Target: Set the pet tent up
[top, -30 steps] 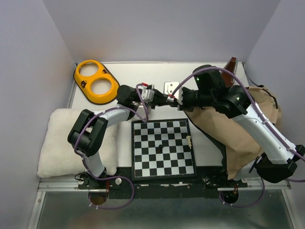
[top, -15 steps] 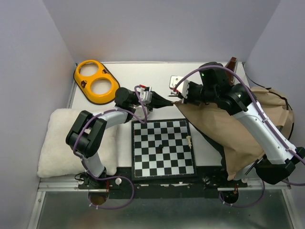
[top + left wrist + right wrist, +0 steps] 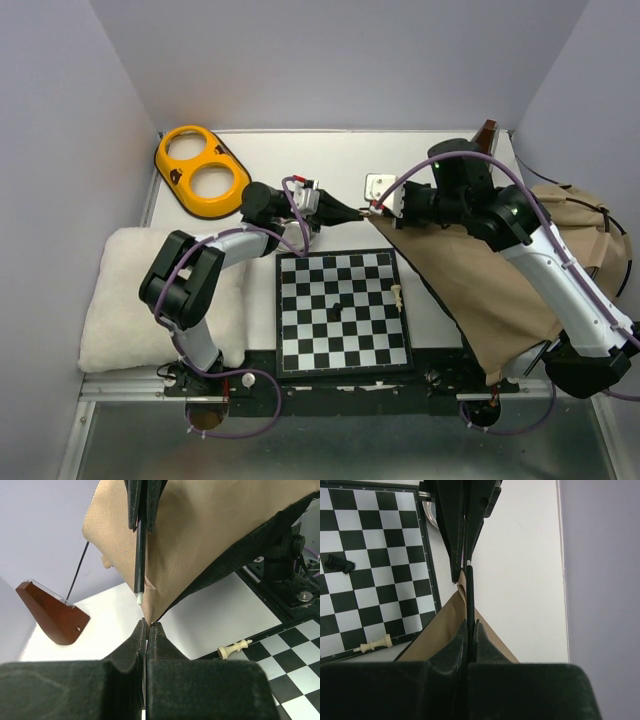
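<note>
Right, top view first. The pet tent (image 3: 465,275) lies slumped on the R side of the counter (image 3: 290,155), tan fabric draped under the R arm, just beside the chessboard (image 3: 342,310). L pincer (image 3: 352,212) and R pincer (image 3: 380,207) meet nose to nose past the board's far edge, at the tent's leading corner. Step in hand, I'd judge: seating a pole end in that corner.

L wrist view: L pincer (image 3: 148,628) fully closed, tips nipping the very point of the fabric corner. The pole (image 3: 141,555) comes down from the R pincer, its white tip just beside the corner. Not in any pocket yet, as far as I can tell.

R wrist view: R pincer (image 3: 469,630) closed tight round the pole, tan fabric right beside it.

To do it well: hold the corner taut w/ the L and line the tip up w/ the pocket. Then push slowly along the pole's own axis. A thin pole will likely bow. Go sideways & the tip may skate off the cloth, or the corner may slip from the nip.
</note>
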Motion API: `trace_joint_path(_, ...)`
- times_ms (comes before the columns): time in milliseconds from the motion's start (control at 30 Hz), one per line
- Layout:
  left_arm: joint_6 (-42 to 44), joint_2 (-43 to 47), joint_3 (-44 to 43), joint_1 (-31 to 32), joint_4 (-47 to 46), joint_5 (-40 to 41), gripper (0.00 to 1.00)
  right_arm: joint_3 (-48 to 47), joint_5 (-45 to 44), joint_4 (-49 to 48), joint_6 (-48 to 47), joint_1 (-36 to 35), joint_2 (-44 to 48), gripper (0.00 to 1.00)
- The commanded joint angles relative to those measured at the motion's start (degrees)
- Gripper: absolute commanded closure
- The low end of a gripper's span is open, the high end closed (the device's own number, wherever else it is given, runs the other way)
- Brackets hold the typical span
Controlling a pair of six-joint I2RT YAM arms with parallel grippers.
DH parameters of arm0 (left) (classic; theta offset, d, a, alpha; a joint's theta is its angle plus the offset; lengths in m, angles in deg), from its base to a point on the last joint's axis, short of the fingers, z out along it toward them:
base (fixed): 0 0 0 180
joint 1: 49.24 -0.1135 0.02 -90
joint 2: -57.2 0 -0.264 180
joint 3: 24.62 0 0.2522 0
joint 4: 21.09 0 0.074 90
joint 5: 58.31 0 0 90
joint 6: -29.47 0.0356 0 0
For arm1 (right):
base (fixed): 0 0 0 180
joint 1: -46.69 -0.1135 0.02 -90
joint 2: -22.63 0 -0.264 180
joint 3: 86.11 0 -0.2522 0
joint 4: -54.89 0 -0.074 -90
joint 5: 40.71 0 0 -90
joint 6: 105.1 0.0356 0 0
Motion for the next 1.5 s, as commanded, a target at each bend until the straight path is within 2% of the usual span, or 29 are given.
trace_joint_path(0, -0.96, -1.52, -0.15, -4.35, -20.04, -3.89, 1.0, 0.66, -8.44, 8.6, -1.62, 3.22, 4.46, 0.99)
trace_joint_path(600, -3.07, -2.4, -0.59, -4.87, -20.13, -4.59, 1.0, 2.16, -10.2, 9.47, -4.52, 7.61, 6.83, 0.99)
trace_joint_path(967, -5.18, -3.98, -2.26, -5.22, -20.13, -4.86, 1.0, 1.45, -3.17, 11.85, -6.89, 9.98, 10.17, 0.99)
trace_joint_path(1367, -5.71, -4.51, -2.61, -5.58, -20.04, -4.95, 1.0, 5.06, -7.91, 10.27, -6.54, 10.25, 11.14, 0.99)
trace_joint_path(1467, -5.71, -4.43, -3.13, -5.58, -20.04, -4.77, 1.0, 4.53, -5.89, 9.74, -6.37, 10.42, 11.23, 0.99)
